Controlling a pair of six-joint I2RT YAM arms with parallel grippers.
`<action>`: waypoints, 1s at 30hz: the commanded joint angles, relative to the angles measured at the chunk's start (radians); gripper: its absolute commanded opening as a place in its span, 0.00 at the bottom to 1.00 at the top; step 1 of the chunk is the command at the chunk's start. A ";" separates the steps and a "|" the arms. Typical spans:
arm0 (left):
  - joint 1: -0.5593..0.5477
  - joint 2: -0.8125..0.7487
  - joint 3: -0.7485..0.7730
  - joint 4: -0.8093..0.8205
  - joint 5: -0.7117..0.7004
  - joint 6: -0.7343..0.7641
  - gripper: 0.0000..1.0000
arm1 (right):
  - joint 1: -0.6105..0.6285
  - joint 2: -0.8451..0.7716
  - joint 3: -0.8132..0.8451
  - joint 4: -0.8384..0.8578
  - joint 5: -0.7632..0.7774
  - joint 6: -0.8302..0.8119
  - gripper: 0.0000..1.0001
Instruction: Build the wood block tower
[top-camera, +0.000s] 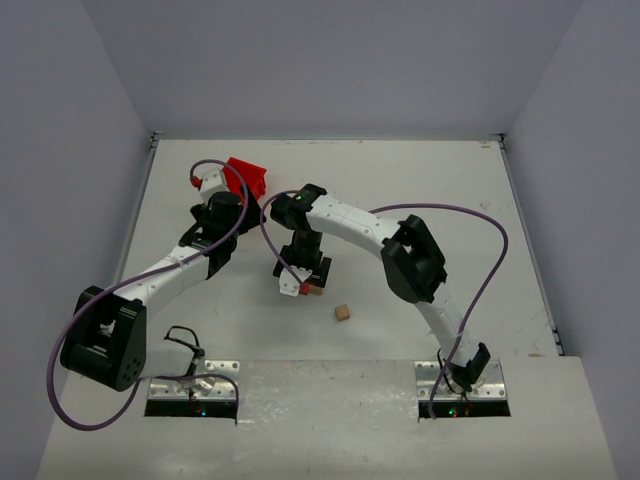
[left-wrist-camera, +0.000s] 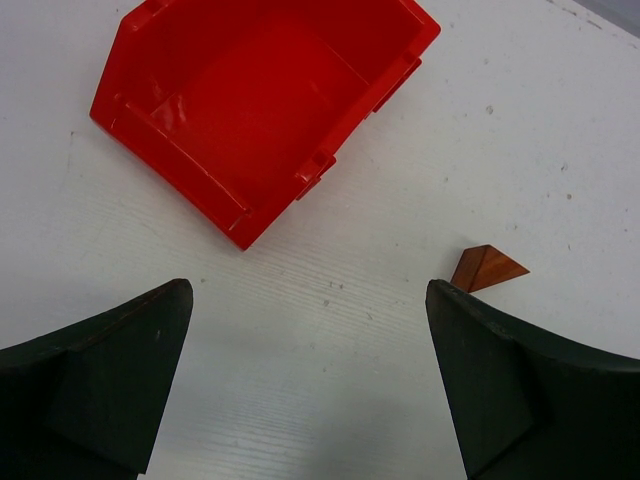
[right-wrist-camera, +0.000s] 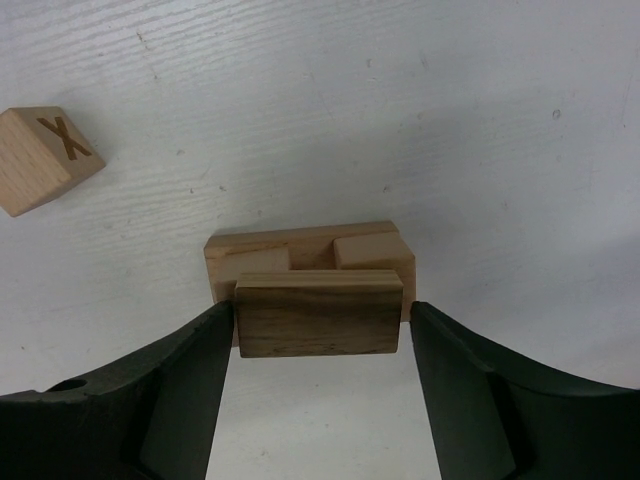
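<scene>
On the white table (top-camera: 450, 200): two arms reach in from the near edge, the left toward the far-left side and the right toward the middle.
Right gripper (right-wrist-camera: 321, 308): pointing down, opening at the two short ends of a darker-grained top slab (right-wrist-camera: 318, 330).
Wood block tower: the top slab lies level across two pale small blocks (right-wrist-camera: 365, 250). These sit side by side on a wider base slab (right-wrist-camera: 225, 250) that lies flat on the table. Whether the top slab's weight rests on them cannot be told.
Lettered cube (right-wrist-camera: 45, 155): pale and marked with an X, loose on the table. In the overhead view it sits apart from the tower, to its near right.
Left gripper (left-wrist-camera: 308, 300): released, fingers spread wide over bare table, holding nothing.
Wedge (left-wrist-camera: 488, 268): a reddish-brown triangle flat on the table, just beside one left fingertip and well apart from the tower.
Red bin (left-wrist-camera: 260, 100): open-topped, just beyond the left gripper.
</scene>
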 joint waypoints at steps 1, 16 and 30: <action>0.012 0.000 0.041 0.041 0.002 0.003 1.00 | 0.007 -0.020 0.025 -0.168 -0.006 -0.389 0.73; 0.013 -0.005 0.043 0.036 0.005 0.004 1.00 | 0.009 -0.219 -0.114 -0.168 -0.067 -0.399 0.99; 0.024 -0.039 0.040 0.030 0.030 -0.024 1.00 | 0.012 -0.643 -0.695 0.949 -0.319 0.896 0.99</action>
